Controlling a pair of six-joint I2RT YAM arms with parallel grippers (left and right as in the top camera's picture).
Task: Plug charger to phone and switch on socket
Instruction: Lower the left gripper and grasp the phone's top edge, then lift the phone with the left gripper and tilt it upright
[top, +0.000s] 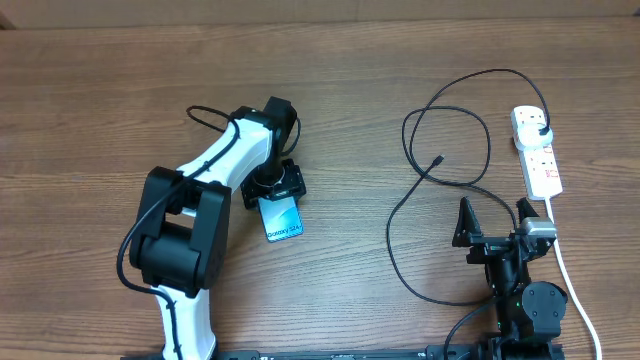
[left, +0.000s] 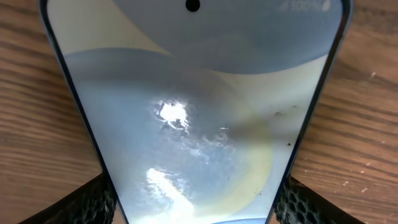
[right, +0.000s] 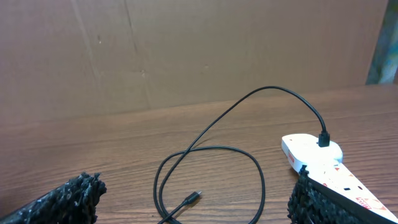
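Slim dark-edged phone (top: 283, 221), screen glowing pale blue, white text.

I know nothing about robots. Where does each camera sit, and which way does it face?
Overhead: above the table, facing straight down; both arms, phone, charger, socket show.
Left wrist: on the left arm, facing down at the phone screen; left end effector fingers flank it.
Right wrist: on the right arm, facing low across the table toward a cardboard wall; open right end effector fingers frame charger and socket.
Shared: phone in overhead and left wrist; charger and socket in overhead and right wrist.
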